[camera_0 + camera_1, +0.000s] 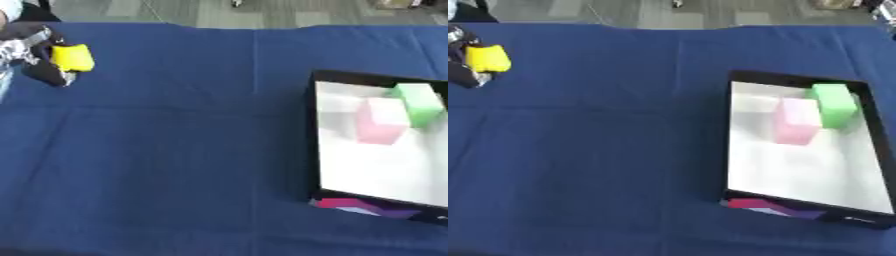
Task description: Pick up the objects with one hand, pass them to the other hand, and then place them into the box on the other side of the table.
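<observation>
I am holding the yellow block (73, 58) in my left hand (35, 55), fingers curled round it, up at the ten o'clock corner of the desk (175, 150). My right hand is only just showing at the top right corner of the right eye view, so I cannot say how it stands.

The step in hand, as I judge it, is the pass. I am aiming to carry the block toward three o'clock, out over the open middle of the blue cloth, and to present it with a free face turned toward the right side so my other hand can close on it before I let go. Holding it above the cloth should keep a slip from becoming a long roll.

The box (732, 150) is sitting at the three o'clock side, its dark rim raised around a white floor. A pink block (795, 120) and a green block (833, 104) are already lying in its far half, just beside each other. The near half, toward six o'clock, is looking like the better spot to set down.

The desk's far edge is running close behind my left hand at twelve o'clock, so I am keeping the move inward. Between hand and box the cloth is lying wide and bare.
</observation>
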